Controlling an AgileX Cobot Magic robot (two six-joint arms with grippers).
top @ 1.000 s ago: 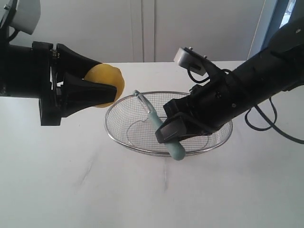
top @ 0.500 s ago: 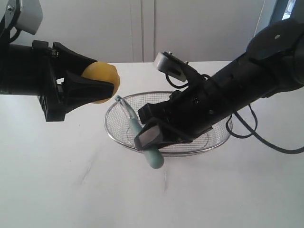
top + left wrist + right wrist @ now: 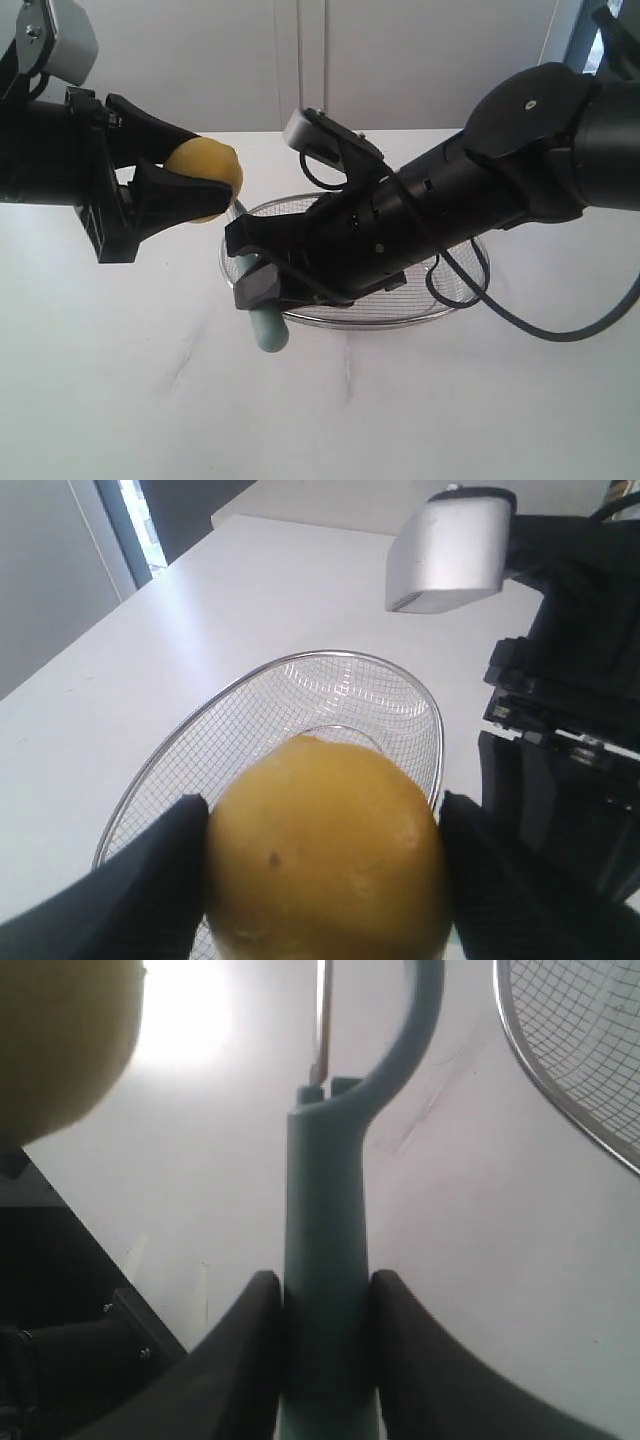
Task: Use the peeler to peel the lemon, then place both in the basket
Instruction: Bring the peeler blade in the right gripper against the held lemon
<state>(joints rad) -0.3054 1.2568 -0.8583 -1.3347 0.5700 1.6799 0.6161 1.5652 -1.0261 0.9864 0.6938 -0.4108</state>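
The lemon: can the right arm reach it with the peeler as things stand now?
Probably yes. The left gripper holds the lemon in the air with its free side turned toward the peeler, which the right gripper grips by the handle. Only open space shows between them.

A: Pose of the left arm (image 3: 40, 165)?
B: It comes in level, wrist horizontal. The left gripper (image 3: 213, 168) is clamped on the lemon (image 3: 200, 160), jaws spread wide, one finger over it and one under.

A: And the right arm (image 3: 520, 150)?
B: It slants down across the middle. The right gripper (image 3: 248, 265) pinches the peeler (image 3: 268, 330) by its handle between both fingers (image 3: 245, 1350). The blade end juts past the tips, near the left gripper.
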